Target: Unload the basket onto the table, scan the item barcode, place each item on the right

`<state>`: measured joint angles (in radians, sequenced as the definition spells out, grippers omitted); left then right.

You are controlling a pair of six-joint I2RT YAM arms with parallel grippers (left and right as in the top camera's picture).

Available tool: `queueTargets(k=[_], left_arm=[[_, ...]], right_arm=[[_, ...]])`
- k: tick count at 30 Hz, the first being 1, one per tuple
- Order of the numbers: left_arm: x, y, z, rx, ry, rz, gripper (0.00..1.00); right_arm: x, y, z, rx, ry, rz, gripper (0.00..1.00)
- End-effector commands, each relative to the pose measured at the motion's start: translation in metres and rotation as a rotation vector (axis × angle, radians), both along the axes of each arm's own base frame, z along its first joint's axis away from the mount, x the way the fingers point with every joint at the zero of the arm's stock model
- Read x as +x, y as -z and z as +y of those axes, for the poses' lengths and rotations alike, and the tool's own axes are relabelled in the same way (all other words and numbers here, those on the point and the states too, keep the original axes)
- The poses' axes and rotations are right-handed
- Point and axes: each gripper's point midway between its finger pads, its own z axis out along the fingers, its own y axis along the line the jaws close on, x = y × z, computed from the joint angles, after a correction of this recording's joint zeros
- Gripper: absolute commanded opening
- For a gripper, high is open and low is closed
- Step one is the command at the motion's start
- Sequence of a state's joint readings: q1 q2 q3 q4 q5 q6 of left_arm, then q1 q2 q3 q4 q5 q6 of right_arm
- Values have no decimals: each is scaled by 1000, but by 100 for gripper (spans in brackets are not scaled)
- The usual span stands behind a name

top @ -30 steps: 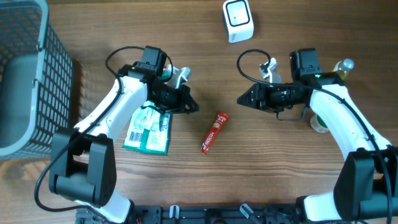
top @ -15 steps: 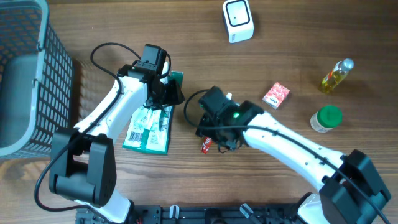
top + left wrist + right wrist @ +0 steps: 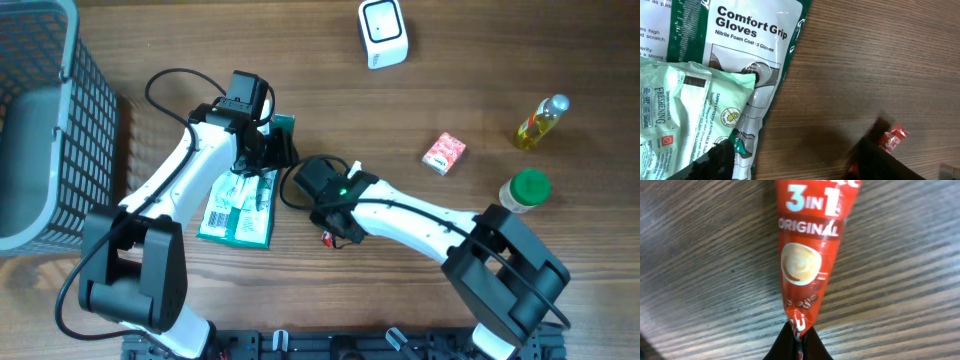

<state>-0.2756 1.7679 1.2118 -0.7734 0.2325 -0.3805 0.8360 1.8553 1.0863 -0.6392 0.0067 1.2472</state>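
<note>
Sachet (image 3: 805, 255) and right gripper (image 3: 798, 341) are the pair that matters. At the near middle of the table (image 3: 300, 300), the gripper's jaws are closed together on the crimped tip of the red coffee sachet, pinching only that end. In the wrist view the sachet's long axis runs straight out from the fingertips, in line with the gripper. Its printed face with the cup picture lies up. No barcode shows on that face, so it is probably on the underside, though I cannot confirm that. From above, the gripper hides nearly all of the sachet. Only a sliver of red peeks out on its near side, and the sachet appears to lie flat on the wood, not lifted.

Just left and slightly farther is the left gripper (image 3: 797, 162), jaws apart and holding nothing. It hovers over the gloves pack (image 3: 755, 45) and the wipes pack (image 3: 685, 110) lying on it. The sachet's end shows at the right of its view, so this arm is close too, but the right one has the grip.

Farthest off, the scanner (image 3: 383, 33) stands at the far edge, a little right of centre, well apart from the sachet. The carry therefore runs away from the robot and slightly right, over bare wood. My judgement is that the sachet needs lifting and turning so that its hidden side faces the scanner. A pinch on a thin tip could let it swing or slip.
</note>
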Motion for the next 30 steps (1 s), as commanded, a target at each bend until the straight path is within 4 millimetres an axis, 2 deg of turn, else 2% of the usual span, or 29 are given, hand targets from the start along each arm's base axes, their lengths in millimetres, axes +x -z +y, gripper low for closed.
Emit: queueTargets(k=[1, 2, 3, 5, 7, 9, 10, 12, 17, 19, 20, 26, 29, 30], left_arm=[[2, -10, -9, -61, 9, -10, 70], [-1, -13, -17, -114, 30, 2, 72], [-8, -23, -35, -237, 89, 19, 73], [-20, -50, -65, -489, 221, 29, 71], [-28, -70, -80, -641, 262, 48, 67], [-32, -78, -86, -701, 279, 56, 64], [-33, -84, -90, -741, 292, 55, 63], [-34, -100, -99, -837, 332, 39, 62], [-38, -119, -109, -945, 386, 28, 58], [-39, -119, -109, -946, 388, 28, 49], [-39, -119, -109, -946, 387, 29, 39], [-35, -110, -107, -892, 373, 17, 24], [-29, -99, -103, -816, 352, -1, 4], [-28, -98, -102, -808, 349, -4, 4]], right_arm=[[7, -34, 15, 143, -316, -27, 4], [10, -47, 16, 196, -356, -42, 4], [17, -69, 15, 273, -423, -81, 4], [21, -106, 18, 432, -598, -163, 4], [19, -152, 24, 599, -800, -309, 4], [26, -167, 22, 606, -820, -384, 5], [29, -172, 23, 611, -825, -416, 9], [30, -173, 25, 616, -814, -415, 10], [30, -173, 25, 609, -868, -441, 10], [31, -174, 25, 616, -828, -428, 11], [33, -175, 26, 619, -817, -431, 11], [39, -180, 29, 630, -801, -462, 12], [39, -180, 29, 630, -803, -463, 11], [40, -181, 30, 631, -803, -466, 9]])
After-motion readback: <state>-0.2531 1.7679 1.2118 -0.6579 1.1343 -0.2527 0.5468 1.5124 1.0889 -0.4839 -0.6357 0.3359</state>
